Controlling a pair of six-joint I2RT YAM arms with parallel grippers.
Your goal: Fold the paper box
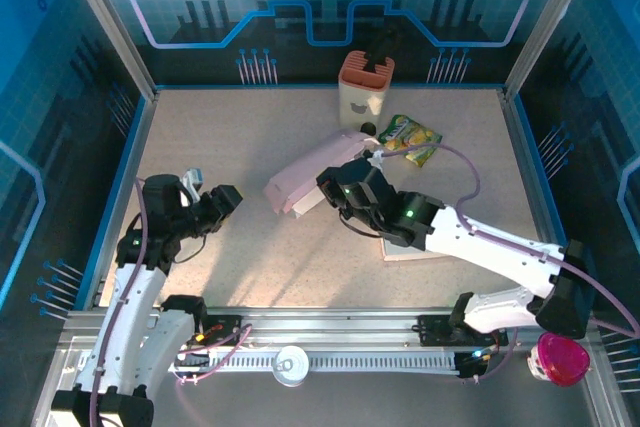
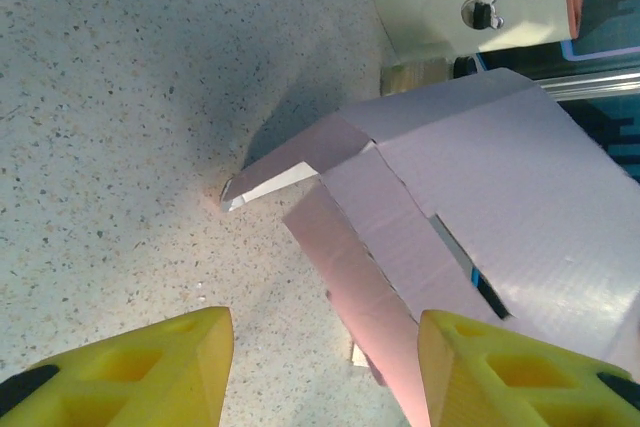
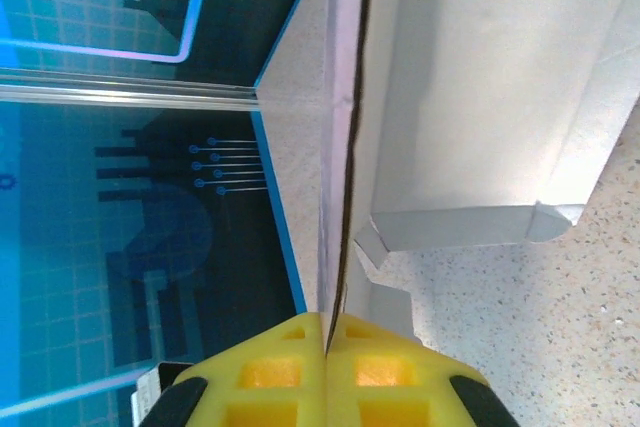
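1. Progress looks partial from above: the paper box (image 1: 305, 179) is held up over mid-table by your right claw with its walls half raised and its flaps loose, so I judge most of the folding and tucking is left for you. Your right claw (image 1: 338, 190) sits at the box's near right edge. Your left claw (image 1: 218, 203) hangs well apart to the left, holding nothing. At the back stands a cream holder (image 1: 362, 87) with an orange top and something dark poking out that I cannot identify. A snack packet (image 1: 410, 139) lies beside it, not inside. A pink cup (image 1: 560, 359) sits by the front rail, and I cannot tell what is in it.
2. From your left wrist, the yellow fingers (image 2: 150, 372) stand apart at a middling width with nothing pinched. The box is just ahead, with one corner flap sticking out low over the table.
3. From your right wrist, the fingers (image 3: 260, 377) are pressed tight on the thin edge of a box panel. Beyond them you see the white inner face, with one side flap turned in.
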